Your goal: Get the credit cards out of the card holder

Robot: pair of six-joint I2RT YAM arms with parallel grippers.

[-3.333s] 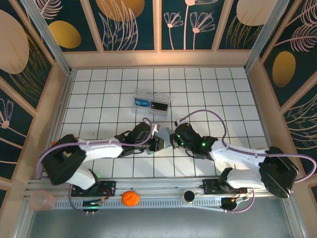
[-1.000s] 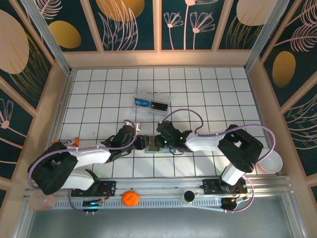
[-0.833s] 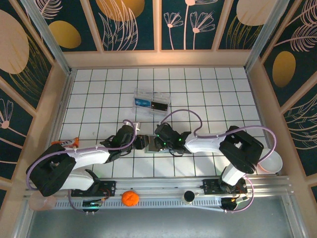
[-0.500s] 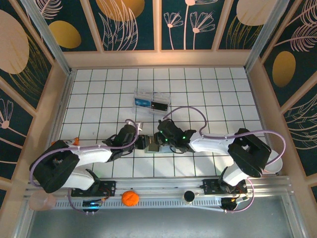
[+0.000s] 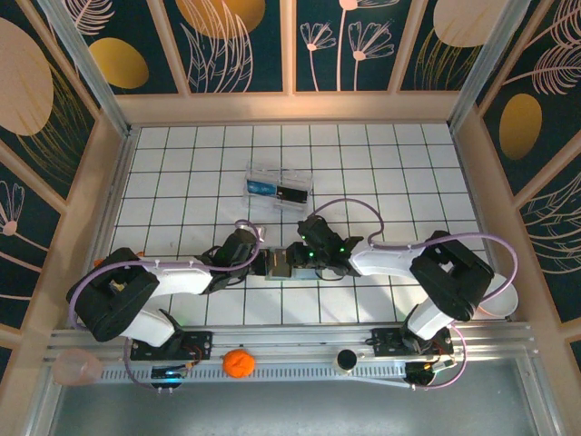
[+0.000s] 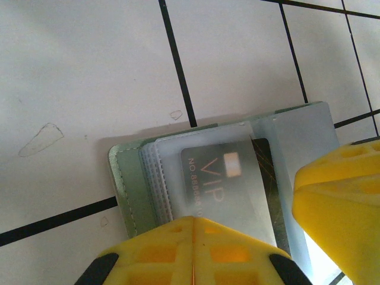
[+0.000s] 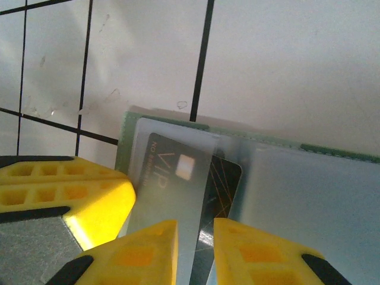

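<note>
**Cards not yet out of the open holder**

The left gripper [image 6: 193, 240] has its jaws pressed together at the open edge of the card holder [image 6: 126, 187]; whether a thin layer is caught between them cannot be told. The right gripper [image 7: 196, 246] has its jaws drawn to a narrow slit, and they are parted above the cards in the holder, not pinching the VIP card [image 7: 169, 163].

The card holder lies open and flat on the desk [image 6: 89, 71], about midway between the left and right edges and somewhat nearer the near edge, between the two grippers.

Judged from this, the task is in its early stage: the holder is opened, but both visible cards sit inside and none lies out on the desk. Each has to be drawn free.

The holder is soft, grey-green with a stitched rim and stacked translucent sleeves. The VIP card is stiff, grey and glossy with a small chip. A dark card [image 7: 224, 178] with thin gold lines lies beneath it. The desk is white tile with black grid lines.
</note>
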